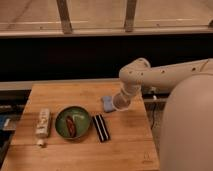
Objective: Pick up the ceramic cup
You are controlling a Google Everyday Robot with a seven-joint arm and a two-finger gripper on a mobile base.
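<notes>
Right, you can't tell where the small whitish ceramic cup is: nothing by the white robot arm [131,86] or elsewhere can be clearly made out as it. End effector [119,104] is raised near the small blue object [107,103] on the wooden table [125,142]; grip state: can't tell. Round green plate [72,121] sits further left.

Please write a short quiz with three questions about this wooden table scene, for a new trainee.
1. True or false: the green plate lies between the white bottle and the black bar.
2. Which thing lies closest to the gripper? A) small blue object B) white bottle C) green plate
3. Fill in: the arm reaches in from the camera's ____ side.

Key: 1 true; 2 A; 3 right. Where the ceramic cup is can't be told.
</notes>
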